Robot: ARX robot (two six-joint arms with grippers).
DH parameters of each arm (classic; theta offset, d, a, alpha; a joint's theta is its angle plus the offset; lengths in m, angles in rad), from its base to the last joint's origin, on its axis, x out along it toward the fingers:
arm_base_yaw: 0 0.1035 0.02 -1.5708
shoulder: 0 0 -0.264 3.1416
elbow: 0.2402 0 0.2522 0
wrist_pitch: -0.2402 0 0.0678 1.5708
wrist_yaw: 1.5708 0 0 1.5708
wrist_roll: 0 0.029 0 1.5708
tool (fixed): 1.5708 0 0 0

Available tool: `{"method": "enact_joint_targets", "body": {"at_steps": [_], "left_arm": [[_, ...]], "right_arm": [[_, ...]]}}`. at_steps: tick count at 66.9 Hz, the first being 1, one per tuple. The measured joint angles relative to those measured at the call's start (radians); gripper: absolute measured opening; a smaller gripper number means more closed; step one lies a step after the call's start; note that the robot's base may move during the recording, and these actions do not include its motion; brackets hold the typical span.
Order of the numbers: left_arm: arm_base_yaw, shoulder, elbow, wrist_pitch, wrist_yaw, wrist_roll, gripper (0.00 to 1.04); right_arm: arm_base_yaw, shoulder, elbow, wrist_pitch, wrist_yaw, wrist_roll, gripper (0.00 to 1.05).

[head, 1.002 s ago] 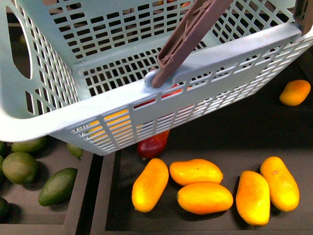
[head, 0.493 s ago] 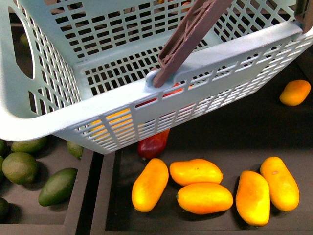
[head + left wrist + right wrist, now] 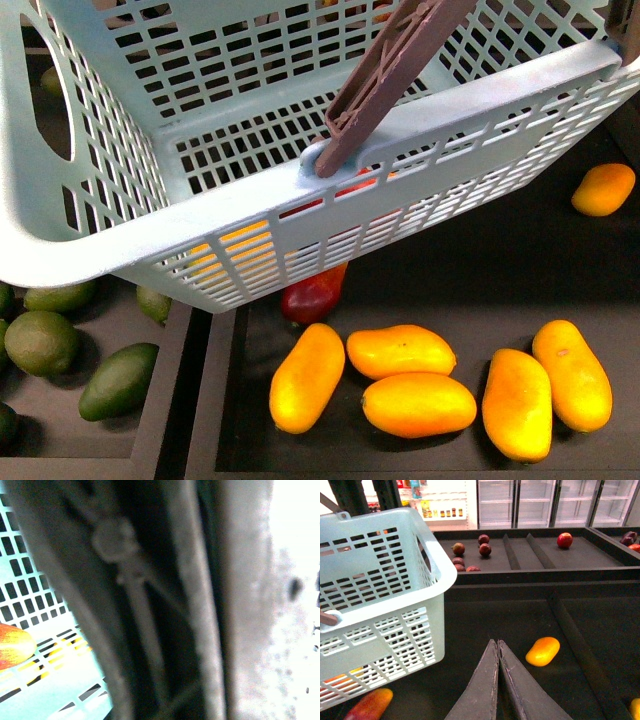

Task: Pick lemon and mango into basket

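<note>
The light teal basket [image 3: 300, 215] hangs tilted above the fruit bins and fills the upper front view, its brown handle [image 3: 385, 75] running up out of frame. My left gripper is shut on the basket; the left wrist view shows a blurred close-up of the handle [image 3: 135, 605] and teal lattice [image 3: 30, 610], and a red-yellow fruit at its left edge. A dark red mango [image 3: 312, 292] lies under the basket's near wall, also the mango [image 3: 370, 705] in the right wrist view. Red and yellow patches show through the slots. No lemon shows plainly. My right gripper [image 3: 497, 642] is shut and empty over the dark bin floor.
Several yellow-orange oval fruits [image 3: 400, 350] lie in the dark bin in front, one more [image 3: 603, 188] at the right, which is the orange fruit [image 3: 542, 651] beside my right gripper. Green avocados [image 3: 40, 340] fill the left bin. A divider [image 3: 170, 400] separates the bins. Farther bins hold dark red round fruit [image 3: 484, 549].
The basket has drifted slightly to the right. The fruits in the bins have not moved.
</note>
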Motion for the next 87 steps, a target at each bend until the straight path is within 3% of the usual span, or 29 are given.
{"method": "enact_joint_targets", "body": {"at_steps": [21, 29, 66, 87], "left_arm": [[0.0, 0.0, 0.0, 0.0, 0.0, 0.0, 0.15], [0.0, 0.0, 0.0, 0.0, 0.0, 0.0, 0.15], [0.0, 0.0, 0.0, 0.0, 0.0, 0.0, 0.15], [0.0, 0.0, 0.0, 0.0, 0.0, 0.0, 0.15]], "right_arm": [[0.0, -0.075, 0.0, -0.075, 0.0, 0.0, 0.02], [0.0, -0.217, 0.0, -0.24, -0.002, 0.0, 0.02], [0.0, -0.245, 0.0, -0.25, -0.002, -0.001, 0.02], [0.0, -0.245, 0.0, -0.25, -0.002, -0.002, 0.54]]}}
